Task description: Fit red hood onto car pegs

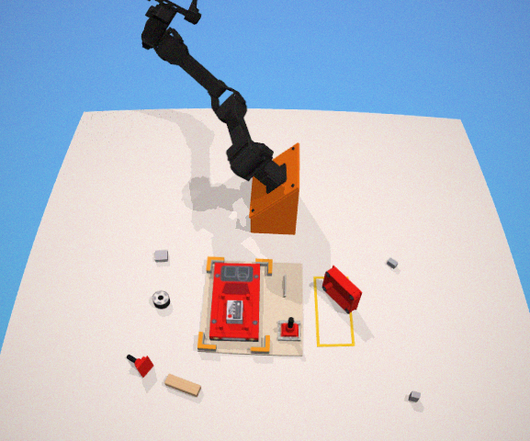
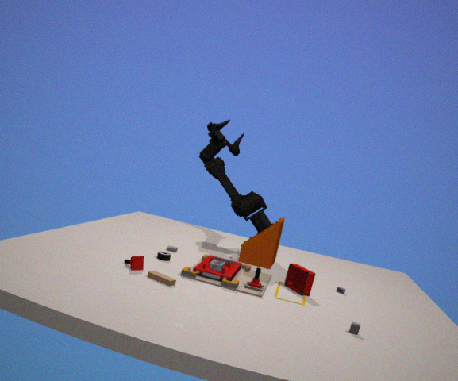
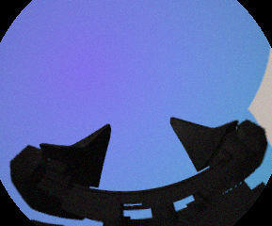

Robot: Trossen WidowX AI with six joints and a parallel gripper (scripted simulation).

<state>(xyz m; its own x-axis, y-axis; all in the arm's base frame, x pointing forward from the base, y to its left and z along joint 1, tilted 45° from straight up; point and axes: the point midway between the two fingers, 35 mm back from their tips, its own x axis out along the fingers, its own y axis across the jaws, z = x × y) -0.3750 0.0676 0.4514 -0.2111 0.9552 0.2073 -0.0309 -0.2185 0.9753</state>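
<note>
Gripper (image 2: 236,126) (image 3: 141,123), one: standing wide open, gripping nothing and touching nothing, its two fingers spreading against blue background.
Arm (image 1: 197,72) (image 2: 228,184), one, black: rising from an orange wedge mount (image 1: 274,213) (image 2: 259,250), leaning away from the car and holding its gripper high, fingertips pointing upward.
Hood (image 1: 342,289) (image 2: 299,279), one, red: standing tilted on its edge on the table (image 1: 422,189) (image 2: 98,295), overlapping a yellow outline (image 1: 317,313) (image 2: 290,301), well apart from the gripper, its hollow side showing.
Chassis (image 1: 223,327) (image 2: 204,268), one, red: sitting between four orange-topped corner brackets, engine block (image 1: 234,310) (image 2: 217,264) resting on its deck.
Red pieces with black stems, two: one (image 1: 289,328) (image 2: 255,282) standing beside the chassis, one (image 1: 144,365) (image 2: 136,263) lying apart.
Wooden bar (image 1: 183,385) (image 2: 161,277), one.
Black-and-silver wheel (image 1: 161,298) (image 2: 163,255), one.
Small grey blocks, three.
</note>
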